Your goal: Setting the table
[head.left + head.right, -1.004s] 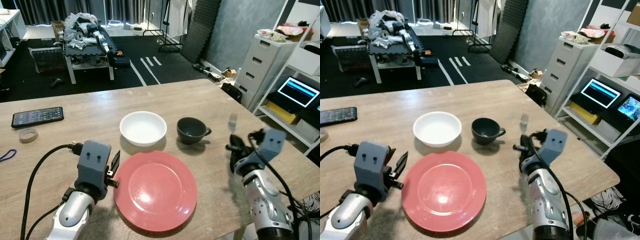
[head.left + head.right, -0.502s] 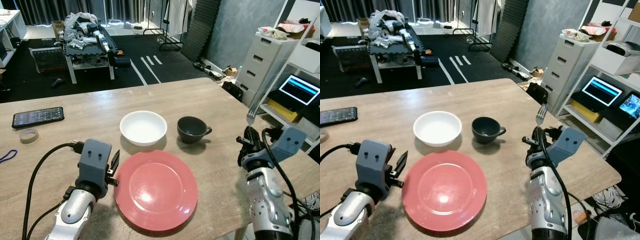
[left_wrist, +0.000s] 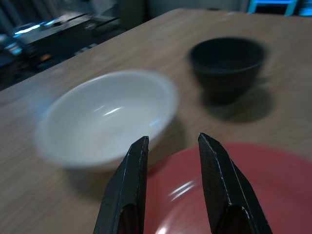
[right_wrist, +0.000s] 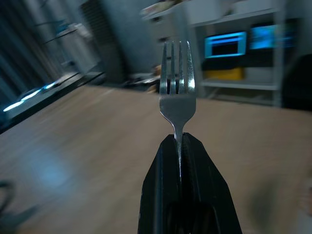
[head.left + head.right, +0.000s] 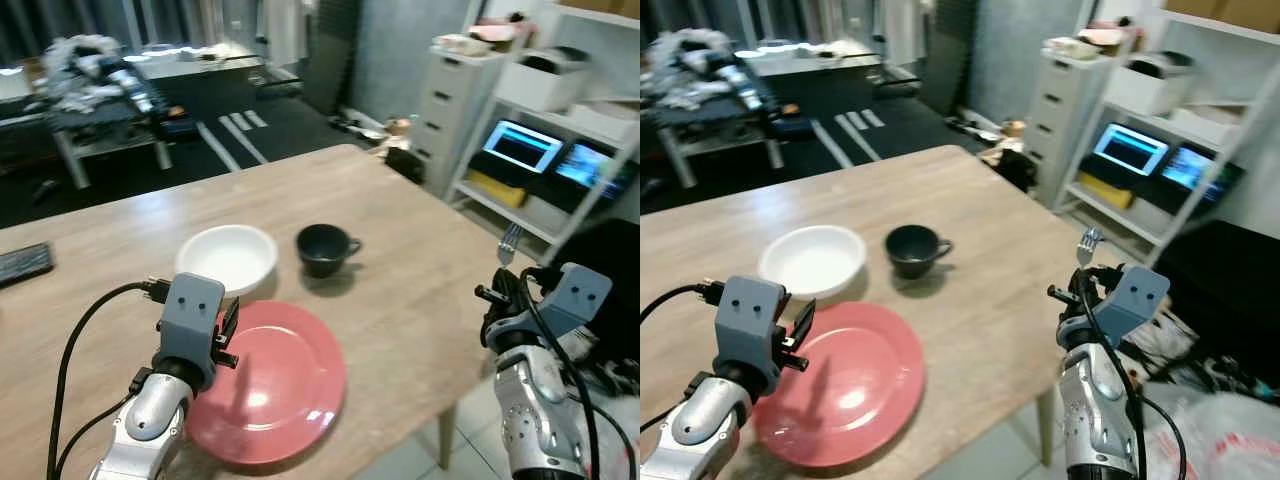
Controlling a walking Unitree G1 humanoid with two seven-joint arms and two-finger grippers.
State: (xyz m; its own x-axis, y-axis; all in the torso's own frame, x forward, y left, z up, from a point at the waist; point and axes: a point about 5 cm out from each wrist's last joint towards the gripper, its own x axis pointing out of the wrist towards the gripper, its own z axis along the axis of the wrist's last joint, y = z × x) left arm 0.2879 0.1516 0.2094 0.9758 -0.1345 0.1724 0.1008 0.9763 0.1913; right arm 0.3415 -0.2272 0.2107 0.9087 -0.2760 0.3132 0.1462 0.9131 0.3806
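A red plate lies near the table's front edge, with a white bowl and a dark cup behind it. My left gripper hovers over the plate's left rim, open and empty; its black fingers point toward the white bowl and dark cup. My right gripper is beyond the table's right edge, shut on a silver fork that stands upright, tines up.
The wooden table ends at its right corner just left of my right arm. White drawers and shelving with lit screens stand at the right. A low bench with clutter sits on the dark floor behind.
The camera has swung right, shifting the whole scene left. My right gripper, still holding the fork upright, now sits past the table's right edge. The left gripper stays by the plate.
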